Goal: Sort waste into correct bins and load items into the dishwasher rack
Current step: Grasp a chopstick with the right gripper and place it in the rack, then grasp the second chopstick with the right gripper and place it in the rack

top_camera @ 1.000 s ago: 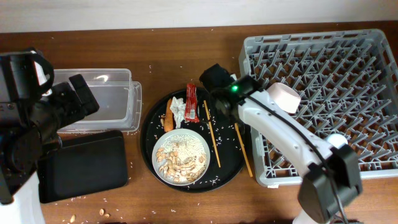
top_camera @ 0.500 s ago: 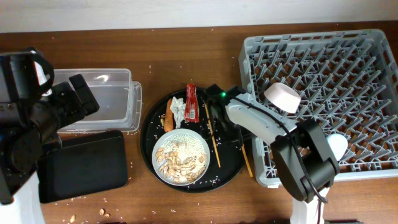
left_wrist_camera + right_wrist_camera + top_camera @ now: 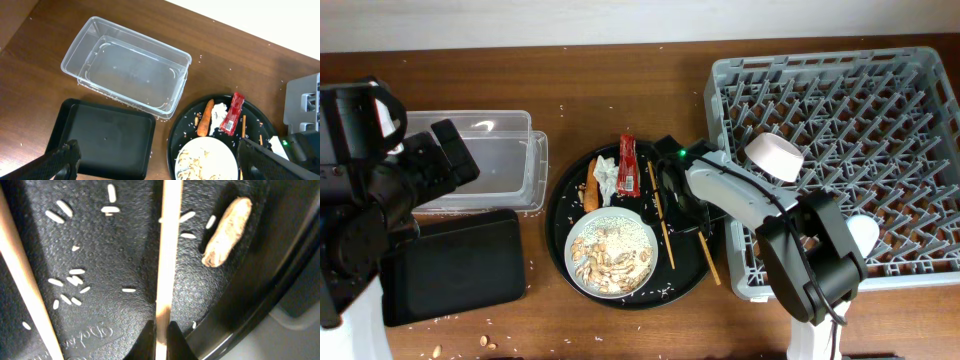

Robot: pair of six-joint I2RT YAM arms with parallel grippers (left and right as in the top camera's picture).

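Observation:
My right gripper [image 3: 161, 330] is shut on one wooden chopstick [image 3: 167, 250] low over the round black tray [image 3: 560, 205]; that stick [image 3: 708, 258] slants toward the dishwasher rack [image 3: 920, 265]. The second chopstick [image 3: 662, 228] lies on the tray beside the plate [image 3: 612, 250] of beige scraps and rice. The red wrapper [image 3: 628, 163], white tissue [image 3: 606, 175] and carrot piece [image 3: 591, 190] lie at the tray's back. The pale bowl [image 3: 775, 156] and light-blue cup [image 3: 863, 234] sit in the rack. My left gripper [image 3: 160, 165] is open above the shallow black tray [image 3: 100, 140] and clear tub [image 3: 130, 70].
Rice grains and a beige scrap [image 3: 225, 232] lie loose on the round tray near the held chopstick. Crumbs are scattered on the wooden table [image 3: 470, 340] at the front left. The rack's grey wall [image 3: 740, 250] stands right next to the round tray.
My right gripper came down from the rack's corner onto the round tray and closed on the right chopstick. That stick's upper end shifted slightly left. The left arm has not moved.

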